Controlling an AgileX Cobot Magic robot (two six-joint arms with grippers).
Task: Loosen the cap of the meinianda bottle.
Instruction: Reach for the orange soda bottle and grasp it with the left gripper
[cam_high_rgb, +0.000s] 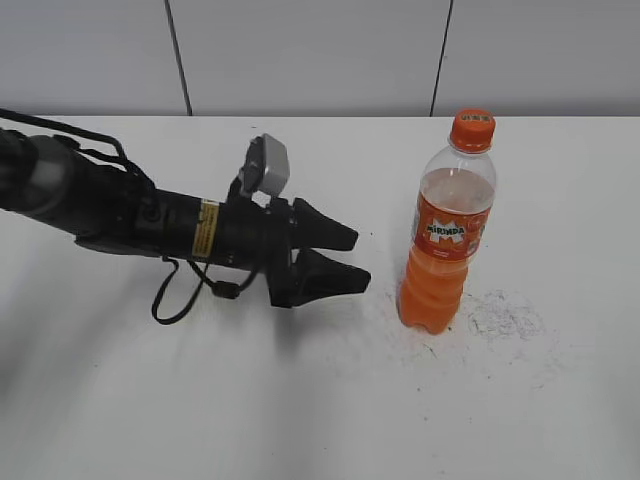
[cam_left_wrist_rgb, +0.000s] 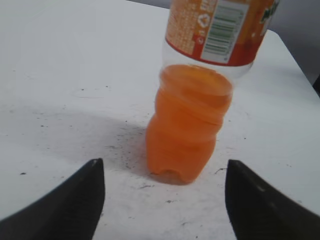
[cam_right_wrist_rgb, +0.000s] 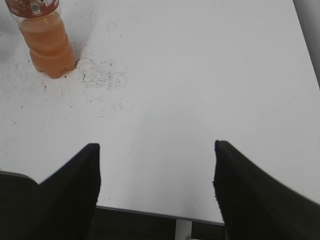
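Observation:
The meinianda bottle (cam_high_rgb: 445, 240) stands upright on the white table, filled with orange drink, with an orange label. The orange cap (cam_high_rgb: 472, 129) sits on its neck. My left gripper (cam_high_rgb: 350, 258) is open and empty, lying low over the table just left of the bottle's base, fingers pointing at it. In the left wrist view the bottle (cam_left_wrist_rgb: 192, 120) stands straight ahead between the open fingers (cam_left_wrist_rgb: 162, 175); the cap is out of that view. My right gripper (cam_right_wrist_rgb: 156, 150) is open and empty over the table's near edge, out of the exterior view. The bottle's lower part (cam_right_wrist_rgb: 47, 42) shows far off at top left.
The white table (cam_high_rgb: 300, 400) has dark scuff marks (cam_high_rgb: 500, 315) right of the bottle, also in the right wrist view (cam_right_wrist_rgb: 102, 75). A grey panelled wall (cam_high_rgb: 310, 55) stands behind the table. The table's front edge (cam_right_wrist_rgb: 150, 212) lies under my right gripper.

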